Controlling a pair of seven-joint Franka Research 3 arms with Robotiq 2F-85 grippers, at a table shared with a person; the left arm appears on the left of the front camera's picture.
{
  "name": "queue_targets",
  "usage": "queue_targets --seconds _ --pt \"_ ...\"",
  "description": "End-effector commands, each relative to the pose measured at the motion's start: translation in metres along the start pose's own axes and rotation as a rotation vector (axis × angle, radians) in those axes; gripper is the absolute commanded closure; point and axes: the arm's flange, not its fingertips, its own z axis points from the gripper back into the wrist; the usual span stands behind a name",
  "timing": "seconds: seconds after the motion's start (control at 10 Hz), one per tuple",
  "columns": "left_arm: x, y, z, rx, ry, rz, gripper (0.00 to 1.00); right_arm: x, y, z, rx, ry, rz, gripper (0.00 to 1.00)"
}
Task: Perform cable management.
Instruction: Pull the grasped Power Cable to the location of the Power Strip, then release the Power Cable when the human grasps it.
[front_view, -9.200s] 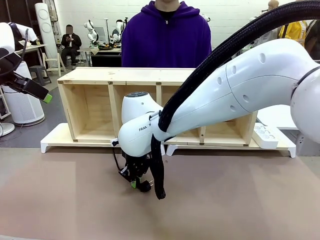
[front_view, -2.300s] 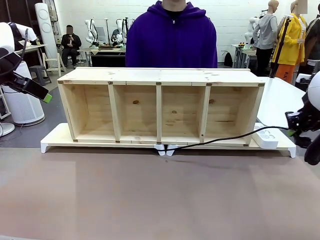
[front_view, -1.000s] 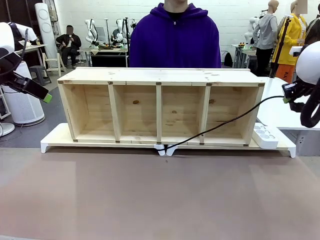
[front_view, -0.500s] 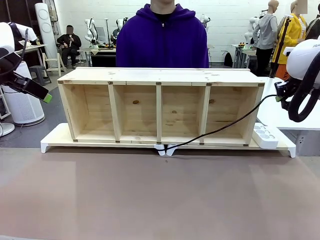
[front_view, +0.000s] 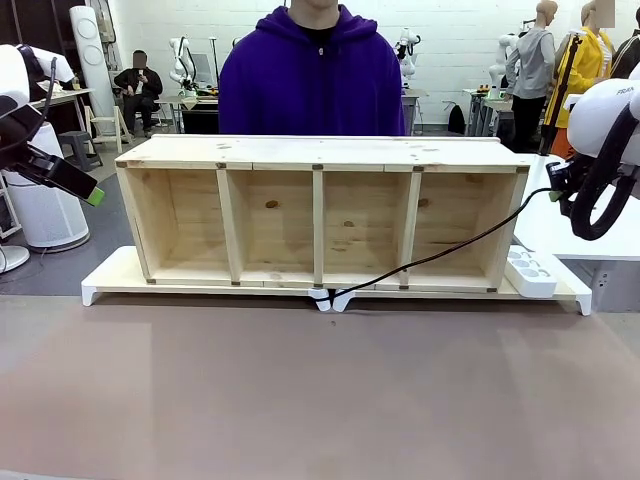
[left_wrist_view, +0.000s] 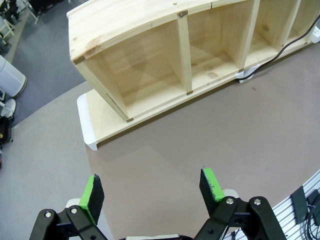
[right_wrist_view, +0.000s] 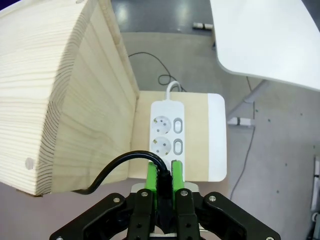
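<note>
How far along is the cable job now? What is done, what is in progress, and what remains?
Done: the cable is lifted off the table, running from the base of the wooden shelf up to the right gripper. In hand: that gripper is shut on the plug, above the white power strip. Left: the plug is in no socket yet, probably the next step. The left gripper hangs open, apart.

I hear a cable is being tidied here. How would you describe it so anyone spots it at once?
Find the long wooden shelf with four compartments. From the foot of its middle a thin black cable rises slantwise across the right-hand compartments to the right gripper, which pinches its end. Unlike the white power strip beneath, it is black, thin and stretched through the air.
</note>
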Motion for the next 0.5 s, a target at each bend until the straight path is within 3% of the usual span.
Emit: queue_targets --seconds 0.0,0.2,0.4 --pt "0.002 0.000 -0.002 0.004 -0.009 0.002 0.00 0.011 -0.007 0.003 -0.004 -0.032 -0.035 0.85" --pt "0.002 0.000 -0.002 0.004 -0.009 0.002 0.00 0.008 -0.011 0.007 -0.016 -0.049 -0.056 0.85" --pt "0.002 0.000 -0.002 0.004 -0.009 0.002 0.00 0.000 -0.002 0.001 -0.003 -0.001 -0.004 0.85"
